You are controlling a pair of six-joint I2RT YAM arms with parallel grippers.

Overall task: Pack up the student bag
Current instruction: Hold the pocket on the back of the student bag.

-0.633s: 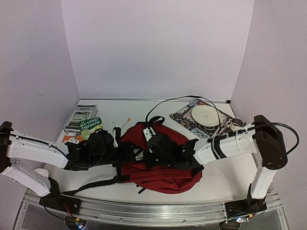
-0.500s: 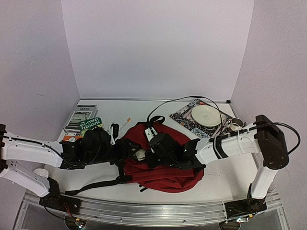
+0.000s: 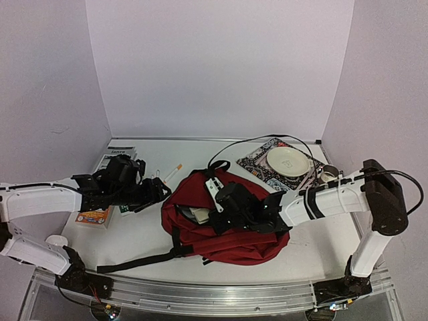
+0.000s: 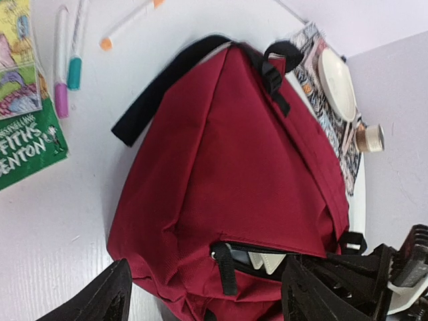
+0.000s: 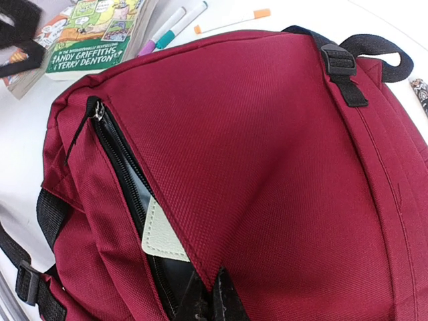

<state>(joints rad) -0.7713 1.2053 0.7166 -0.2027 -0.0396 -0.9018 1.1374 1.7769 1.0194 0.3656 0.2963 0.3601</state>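
The student bag (image 3: 231,231) is a dark red backpack lying in the middle of the table, its black zipper partly open on the left side. A cream leather-like corner (image 5: 164,234) of an item pokes out of the opening (image 4: 321,257). My right gripper (image 3: 217,212) is shut on the red fabric edge of the opening (image 5: 215,299) and holds it up. My left gripper (image 3: 155,190) is open and empty, just left of the bag; in its wrist view the gripper (image 4: 204,284) has its fingers spread wide in front of the bag (image 4: 234,160).
A green book (image 5: 93,33) and other books (image 3: 117,160) lie at the left, with markers (image 4: 67,67) and an orange-tipped pen (image 3: 172,172) beside them. A patterned tray (image 3: 257,164) with a white plate (image 3: 287,160) and a small cup (image 3: 328,175) stands back right.
My left gripper has let go at the bag's opening and drawn back to the left, over the books. The right gripper still holds the opening's edge; the bag shifted slightly.
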